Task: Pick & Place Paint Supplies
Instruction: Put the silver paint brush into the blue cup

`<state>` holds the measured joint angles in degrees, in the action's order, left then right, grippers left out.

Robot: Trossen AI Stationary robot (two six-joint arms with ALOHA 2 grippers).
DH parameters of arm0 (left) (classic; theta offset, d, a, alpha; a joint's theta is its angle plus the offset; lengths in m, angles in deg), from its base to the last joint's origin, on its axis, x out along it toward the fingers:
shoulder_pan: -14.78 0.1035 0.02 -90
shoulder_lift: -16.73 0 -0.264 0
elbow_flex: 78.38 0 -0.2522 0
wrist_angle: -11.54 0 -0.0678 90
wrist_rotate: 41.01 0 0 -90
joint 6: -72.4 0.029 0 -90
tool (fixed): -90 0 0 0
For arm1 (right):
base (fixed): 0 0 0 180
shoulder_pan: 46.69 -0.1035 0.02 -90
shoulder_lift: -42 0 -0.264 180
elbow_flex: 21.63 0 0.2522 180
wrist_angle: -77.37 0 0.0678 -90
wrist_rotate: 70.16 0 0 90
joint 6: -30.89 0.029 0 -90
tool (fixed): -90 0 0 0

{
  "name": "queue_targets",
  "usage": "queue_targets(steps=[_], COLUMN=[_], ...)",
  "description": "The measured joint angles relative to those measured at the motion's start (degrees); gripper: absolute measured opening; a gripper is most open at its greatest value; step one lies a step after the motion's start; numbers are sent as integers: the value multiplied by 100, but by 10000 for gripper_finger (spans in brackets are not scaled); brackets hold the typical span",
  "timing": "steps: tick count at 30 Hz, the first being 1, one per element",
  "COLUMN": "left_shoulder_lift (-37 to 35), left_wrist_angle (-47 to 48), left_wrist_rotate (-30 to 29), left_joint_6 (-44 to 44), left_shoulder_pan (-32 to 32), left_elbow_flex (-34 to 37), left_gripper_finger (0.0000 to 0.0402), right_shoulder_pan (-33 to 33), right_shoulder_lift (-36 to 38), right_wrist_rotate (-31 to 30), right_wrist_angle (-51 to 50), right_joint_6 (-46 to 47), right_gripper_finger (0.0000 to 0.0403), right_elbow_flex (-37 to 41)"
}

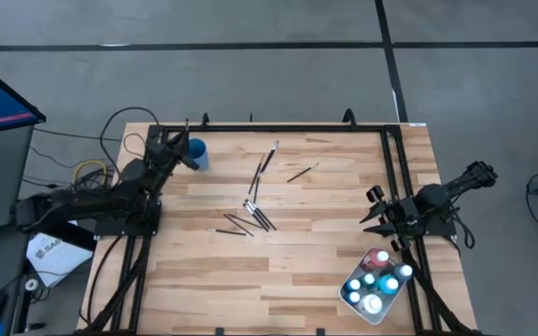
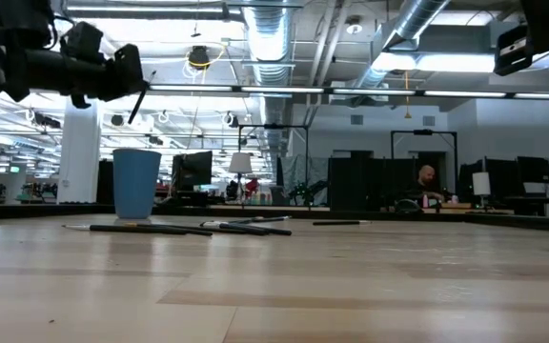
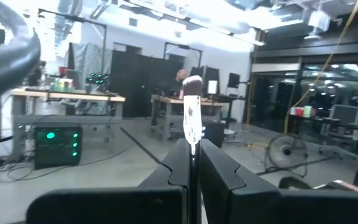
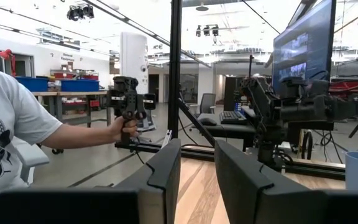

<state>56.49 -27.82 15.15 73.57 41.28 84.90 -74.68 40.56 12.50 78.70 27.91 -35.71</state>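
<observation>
1. Left gripper raised above the table's far-left part, fingers pressed together on a thin paintbrush; brush shaft pinched between the fingers, pale end sticking out past the tips.
2. Blue cup just beside that gripper, on its inner side; upright on the wood, seen below gripper level in the low view.
3. Loose paintbrushes flat on the table, well apart from the left gripper, toward mid-table; some crossing one another, one lone brush farther toward the right arm.
4. Right gripper near the right edge, fingers parted a small way, nothing between them.
5. White tray near the right gripper, on the near side of it; paint bottles standing packed inside, red, blue, teal and white, pale caps.
6. Person's hand on a dark handle device beyond the table, seen from the right wrist; another person seated far back in the room in the low view.
</observation>
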Motion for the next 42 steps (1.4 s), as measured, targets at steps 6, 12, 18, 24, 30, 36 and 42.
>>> queue_targets(steps=[6,12,18,24,30,36,42], left_shoulder_lift=[475,1048,1600,1953,2191,2232,2232], left_wrist_angle=[-130,-678,-917,-1086,-1106,-1104,-1104], left_wrist_rotate=[2,8,13,0,-3,-67,-243], left_joint_6=[27,297,337,332,262,262,264], left_shoulder_pan=[68,117,311,409,409,409,409], left_elbow_flex=[0,0,0,-2,-2,-2,-2], left_gripper_finger=[5,5,5,5,6,22,50], right_shoulder_pan=[0,0,1,0,0,0,1], right_shoulder_lift=[1,0,-1,-1,-1,-1,-1], right_wrist_rotate=[0,1,1,0,2,1,0], right_wrist_angle=[0,-2,-1,0,0,0,-1], right_joint_6=[0,0,2,2,2,1,2], right_gripper_finger=[92,92,92,92,92,92,92], right_elbow_flex=[0,0,0,0,0,0,0])
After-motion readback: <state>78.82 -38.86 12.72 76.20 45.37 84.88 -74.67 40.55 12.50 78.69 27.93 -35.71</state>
